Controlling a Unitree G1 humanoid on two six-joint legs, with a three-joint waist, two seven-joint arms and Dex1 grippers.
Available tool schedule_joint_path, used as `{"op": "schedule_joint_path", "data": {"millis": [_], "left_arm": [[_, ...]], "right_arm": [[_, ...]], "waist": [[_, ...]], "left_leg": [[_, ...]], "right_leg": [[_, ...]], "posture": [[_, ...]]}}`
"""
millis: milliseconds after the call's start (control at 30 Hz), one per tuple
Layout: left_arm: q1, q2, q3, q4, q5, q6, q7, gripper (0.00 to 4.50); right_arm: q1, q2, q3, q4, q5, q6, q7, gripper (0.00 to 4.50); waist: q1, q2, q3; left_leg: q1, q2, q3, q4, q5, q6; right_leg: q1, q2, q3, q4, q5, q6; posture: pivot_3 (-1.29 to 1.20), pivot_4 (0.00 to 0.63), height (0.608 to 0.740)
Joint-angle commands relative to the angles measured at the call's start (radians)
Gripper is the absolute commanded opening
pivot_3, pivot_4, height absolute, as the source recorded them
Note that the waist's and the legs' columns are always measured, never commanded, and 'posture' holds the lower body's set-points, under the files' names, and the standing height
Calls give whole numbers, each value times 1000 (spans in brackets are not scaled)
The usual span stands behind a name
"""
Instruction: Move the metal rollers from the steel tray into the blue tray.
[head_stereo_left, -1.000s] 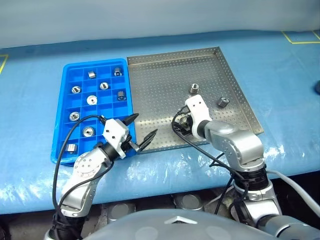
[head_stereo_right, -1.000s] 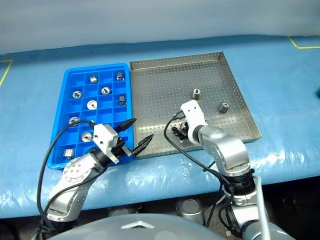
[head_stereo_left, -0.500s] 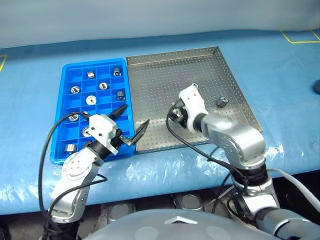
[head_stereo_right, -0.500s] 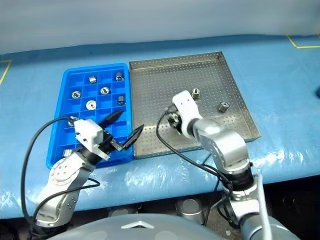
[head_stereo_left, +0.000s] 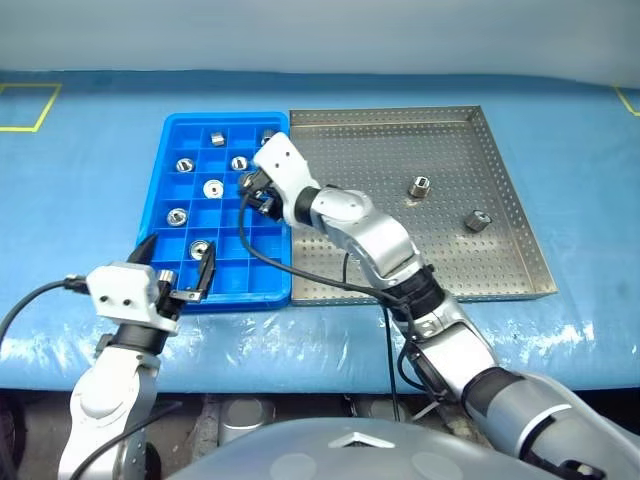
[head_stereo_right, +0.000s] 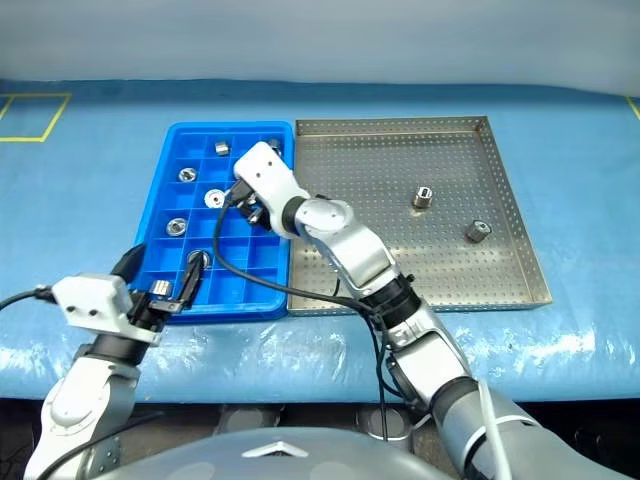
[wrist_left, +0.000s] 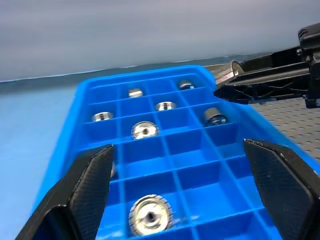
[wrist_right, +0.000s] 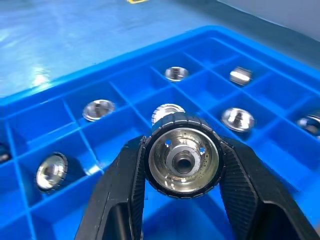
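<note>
The blue tray lies left of the steel tray and holds several metal rollers, such as one in a middle compartment. Two rollers stand on the steel tray's right half. My right gripper hangs over the blue tray's far right compartments, shut on a roller whose hollow face points at the wrist camera. My left gripper is open at the blue tray's near edge, with nothing between its fingers.
Both trays rest on a table under a blue cover, with yellow tape marks at the far left. The table's front edge runs just below the trays. Black cables trail from both wrists.
The view has swung left. My right gripper closed on a roller in the steel tray and carried it left over the blue tray. My left gripper drew back to the tray's near edge.
</note>
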Motion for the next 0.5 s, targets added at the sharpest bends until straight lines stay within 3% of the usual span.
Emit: {"op": "schedule_joint_path", "data": {"millis": [33,133,400,500], "left_arm": [[29,-17,12,-63,5,-34,15,4500],[31,-21,-2,-62,9,-34,18,4500],[-47,-2,-33,-22,0,-10,1,4500],[-85,12,-43,-6,-5,2,-10,4500]], "right_arm": [[-38,36,-5,83,-19,-95,26,1716],[-36,56,-20,176,-32,-122,33,1716],[-2,31,-84,188,-52,-110,15,4437],[23,46,-165,111,-30,-84,-58,4478]], "waist": [[17,0,0],[35,0,0],[44,1,0],[41,1,0]], "left_leg": [[0,0,0,0,0,0],[0,0,0,0,0,0],[0,0,0,0,0,-1],[0,0,0,-1,0,-1]], "right_leg": [[0,0,0,0,0,0],[0,0,-1,0,0,0],[0,1,-1,0,-1,-1],[0,1,-1,0,-1,-1]], "posture": [[337,150,740],[331,150,740],[251,150,740],[228,150,740]]}}
